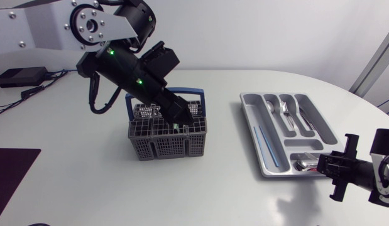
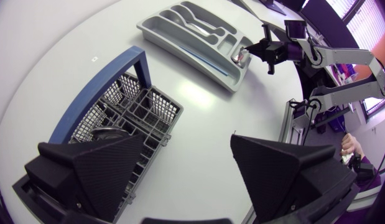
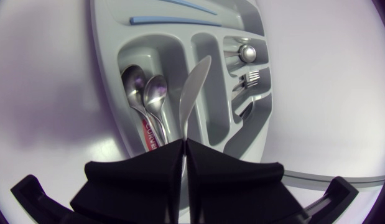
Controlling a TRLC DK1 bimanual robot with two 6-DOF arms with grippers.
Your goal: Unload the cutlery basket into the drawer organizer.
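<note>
Held the left gripper point(image 1: 185, 118) above the grey cutlery basket point(image 1: 168, 137), fingers spread wide and gripping nothing; in the left wrist view, had one finger over the basket's mesh compartments and the other out past its wall, over the bare white table point(image 1: 87, 188). Saw the basket's blue handle point(image 1: 193, 91) standing upright and something metallic point(image 2: 108, 132) lying down inside, too dim to name. Pinched a table knife point(image 3: 193, 87) by its handle in the right gripper point(image 3: 185, 142), fingers closed tight on it, blade pointing out above the grey drawer organizer point(image 3: 105, 56). Found two spoons point(image 3: 145, 93) side by side in one compartment, forks point(image 3: 251, 79) in another, two blue sticks point(image 3: 173, 20) in the long one
</note>
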